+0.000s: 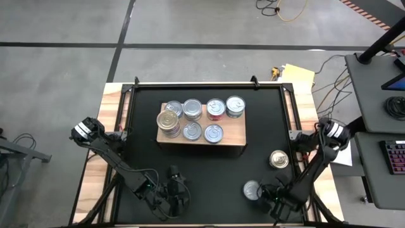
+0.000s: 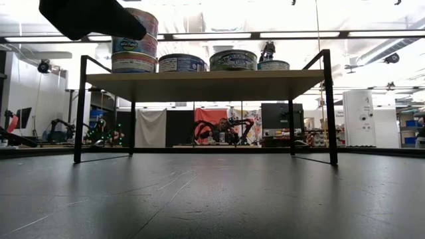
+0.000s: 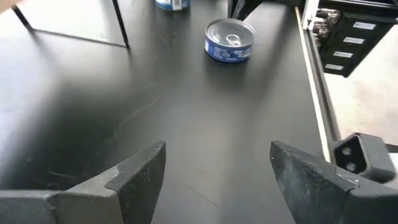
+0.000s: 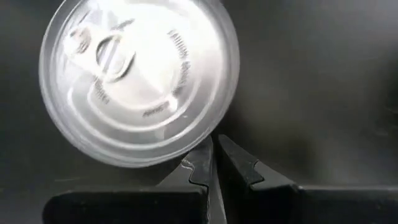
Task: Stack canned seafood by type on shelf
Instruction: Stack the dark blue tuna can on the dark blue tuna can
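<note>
The clenched right pincer [image 4: 214,163] is resting at the silver-lidded tin's [image 4: 138,78] four-o'clock rim and needs spreading before grasping, while the released left pincer [image 3: 217,177] is waiting.

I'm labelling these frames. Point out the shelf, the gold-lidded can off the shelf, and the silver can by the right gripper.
shelf [image 1: 233,135]: high view, bare wood.
gold-lidded can [image 1: 279,159]: high view, lid.
silver can [image 4: 138,78]: right wrist view, lid.

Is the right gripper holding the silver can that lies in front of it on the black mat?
No. The right gripper is shut with its fingertips pressed together beside the silver can, not around it.
</note>
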Motion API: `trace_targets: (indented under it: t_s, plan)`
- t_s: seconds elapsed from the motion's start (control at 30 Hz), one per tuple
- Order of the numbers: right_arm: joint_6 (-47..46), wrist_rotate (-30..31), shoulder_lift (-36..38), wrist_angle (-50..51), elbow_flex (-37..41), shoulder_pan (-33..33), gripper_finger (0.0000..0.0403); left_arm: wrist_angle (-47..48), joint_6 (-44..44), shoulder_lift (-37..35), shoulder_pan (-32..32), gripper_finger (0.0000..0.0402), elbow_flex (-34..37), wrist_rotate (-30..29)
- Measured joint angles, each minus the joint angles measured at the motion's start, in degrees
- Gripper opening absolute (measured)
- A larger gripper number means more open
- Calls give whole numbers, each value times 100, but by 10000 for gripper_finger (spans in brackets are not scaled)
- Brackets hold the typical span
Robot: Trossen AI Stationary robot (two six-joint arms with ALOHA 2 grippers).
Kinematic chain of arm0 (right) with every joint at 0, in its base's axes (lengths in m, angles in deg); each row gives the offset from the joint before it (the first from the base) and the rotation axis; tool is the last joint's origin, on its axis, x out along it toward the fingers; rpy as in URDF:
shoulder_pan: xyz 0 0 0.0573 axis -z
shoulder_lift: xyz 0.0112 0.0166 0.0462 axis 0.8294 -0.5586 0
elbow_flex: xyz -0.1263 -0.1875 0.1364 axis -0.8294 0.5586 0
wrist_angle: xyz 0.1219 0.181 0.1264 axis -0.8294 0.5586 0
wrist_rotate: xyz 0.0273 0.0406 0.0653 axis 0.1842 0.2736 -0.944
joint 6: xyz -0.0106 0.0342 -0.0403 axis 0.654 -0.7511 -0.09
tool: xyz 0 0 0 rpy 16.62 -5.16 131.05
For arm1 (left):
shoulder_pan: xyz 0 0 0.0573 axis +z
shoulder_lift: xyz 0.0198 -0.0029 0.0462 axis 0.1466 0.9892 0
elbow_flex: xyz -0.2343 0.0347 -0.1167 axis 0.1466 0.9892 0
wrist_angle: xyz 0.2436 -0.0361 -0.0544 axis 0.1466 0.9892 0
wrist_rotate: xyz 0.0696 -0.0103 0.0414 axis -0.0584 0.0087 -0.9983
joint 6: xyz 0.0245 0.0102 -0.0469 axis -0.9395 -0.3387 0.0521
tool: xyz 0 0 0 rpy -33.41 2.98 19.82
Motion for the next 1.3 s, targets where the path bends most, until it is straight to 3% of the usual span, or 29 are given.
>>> trace_targets:
  t_s: [0.27, 0.43, 0.77, 0.87, 1.03, 1.3]
  plan:
    - [601, 602, -356, -794, -44, 92, 12, 2, 173, 0, 18, 272, 0, 114]
    - [1073, 965, -438, -996, -40, 336, 12, 2, 200, 0, -11, 272, 0, 552]
    - [2950, 1345, -474, -2002, -38, 1052, 12, -175, 112, 117, 103, 272, 0, 155]
    - [3196, 1344, -352, -1924, -38, 1118, 12, -553, -339, 301, 179, 272, 0, 334]
    - [3248, 1547, -189, -1550, -38, 1132, 12, -1570, -1858, 751, 298, 272, -20, 500]
    - [3357, 2357, -142, -1537, -38, 1132, 12, -1960, -3073, 1577, 746, 255, -651, 59]
